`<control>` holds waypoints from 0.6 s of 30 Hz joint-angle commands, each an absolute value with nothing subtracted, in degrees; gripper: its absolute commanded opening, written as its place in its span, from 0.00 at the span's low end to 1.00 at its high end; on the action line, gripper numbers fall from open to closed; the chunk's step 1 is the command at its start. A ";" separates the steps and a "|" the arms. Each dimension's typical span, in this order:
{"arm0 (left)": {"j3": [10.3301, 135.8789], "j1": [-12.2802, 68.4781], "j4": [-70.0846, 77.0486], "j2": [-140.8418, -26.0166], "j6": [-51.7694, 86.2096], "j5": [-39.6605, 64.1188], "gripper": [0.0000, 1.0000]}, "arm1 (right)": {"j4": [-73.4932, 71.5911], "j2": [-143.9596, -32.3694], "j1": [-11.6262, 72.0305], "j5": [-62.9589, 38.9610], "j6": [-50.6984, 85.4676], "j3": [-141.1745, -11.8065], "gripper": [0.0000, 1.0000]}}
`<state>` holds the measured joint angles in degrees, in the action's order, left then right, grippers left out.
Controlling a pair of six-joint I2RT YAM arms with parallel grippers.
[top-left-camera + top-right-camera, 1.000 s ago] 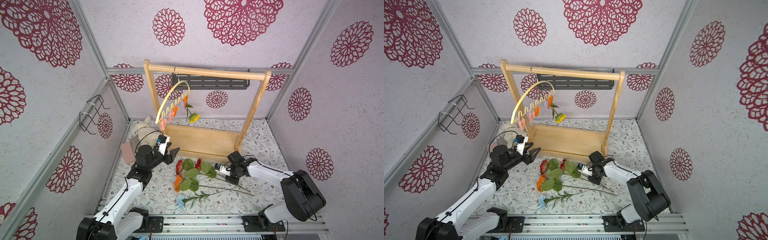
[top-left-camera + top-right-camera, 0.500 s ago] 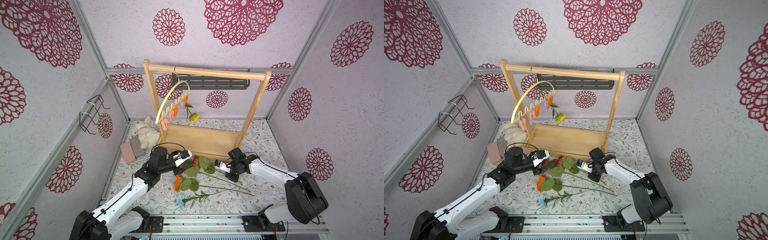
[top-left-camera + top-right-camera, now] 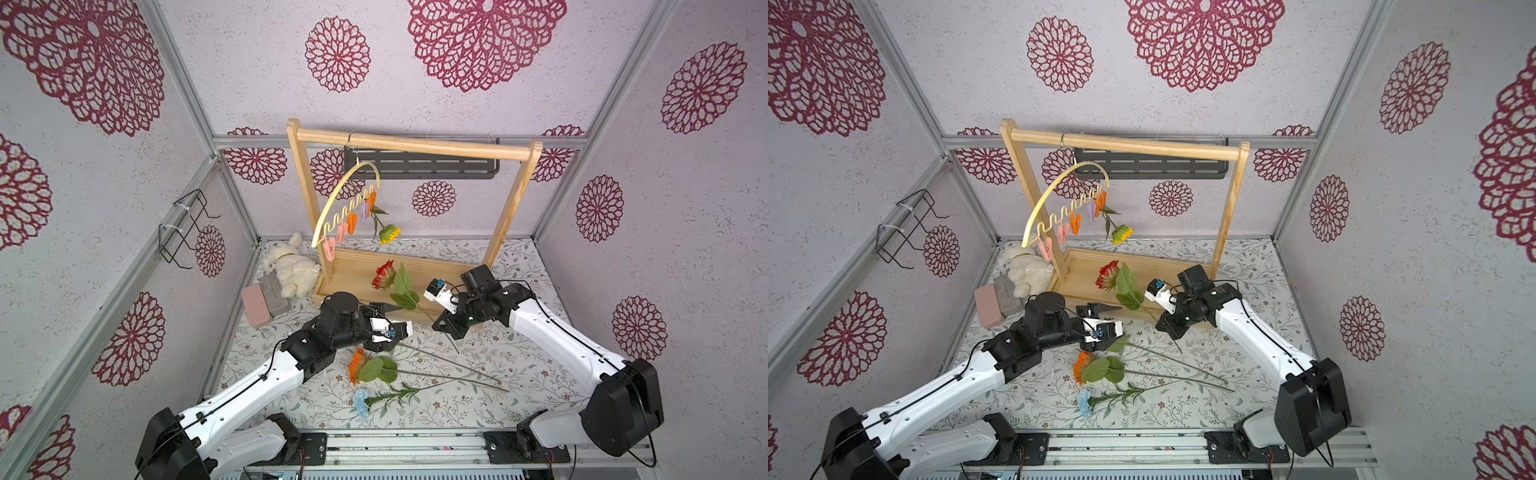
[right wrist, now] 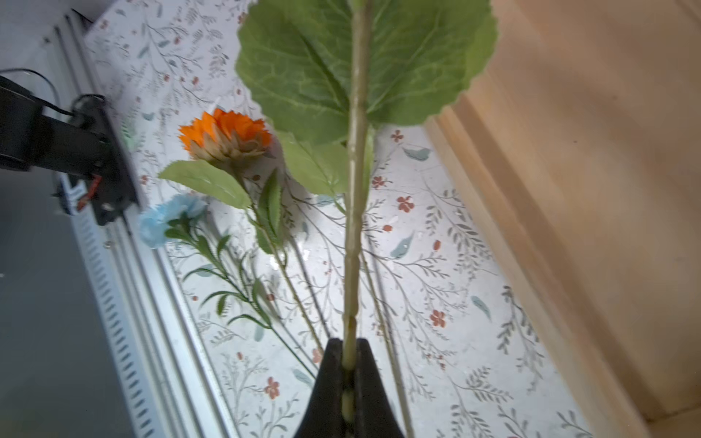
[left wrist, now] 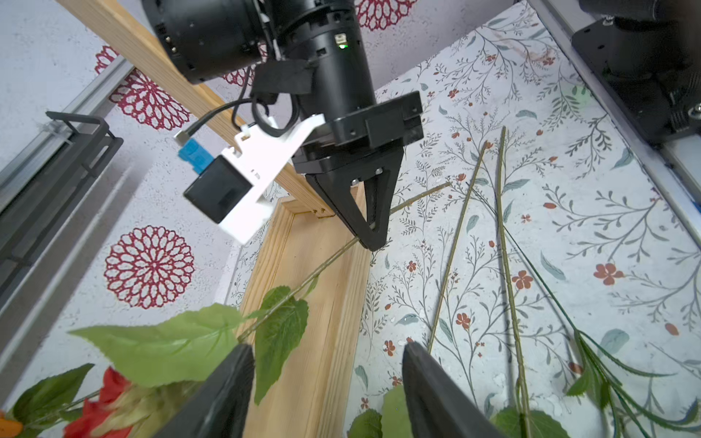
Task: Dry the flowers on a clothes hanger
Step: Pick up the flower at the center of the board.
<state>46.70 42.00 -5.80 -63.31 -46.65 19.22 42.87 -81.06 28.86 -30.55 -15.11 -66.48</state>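
Red flower blurred, cut off at left wrist view's edge

Bright, even, diffuse light fills the enclosure in both top views, leaving only faint, soft-edged shadows on the worktop. The wide lens stretches the walls toward the corners. In the left wrist view, the left gripper jaws and the red flower sit out of focus at the frame's edge. The right wrist view is softer, with blur across the wooden rack and pale glare patches on the worktop.
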 commanded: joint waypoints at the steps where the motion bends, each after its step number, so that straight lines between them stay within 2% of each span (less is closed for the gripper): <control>1: 47.29 43.46 -6.30 -64.80 -51.39 16.80 0.66 | 49.63 -81.78 28.35 -39.76 -7.40 -69.03 0.03; 7: 50.79 47.38 -8.50 -72.24 -58.81 12.72 0.65 | 52.50 -84.27 27.72 -48.26 2.20 -69.66 0.03; 10: 52.20 47.42 -7.50 -74.88 -57.96 12.24 0.63 | 52.59 -83.84 27.67 -51.67 3.59 -68.53 0.03; 15: 52.72 47.52 -4.75 -77.78 -59.67 11.05 0.55 | 49.92 -81.97 27.60 -54.34 7.46 -66.13 0.03; 18: 53.24 47.64 -4.83 -78.98 -60.30 12.09 0.53 | 48.89 -81.51 27.52 -54.81 8.42 -65.74 0.03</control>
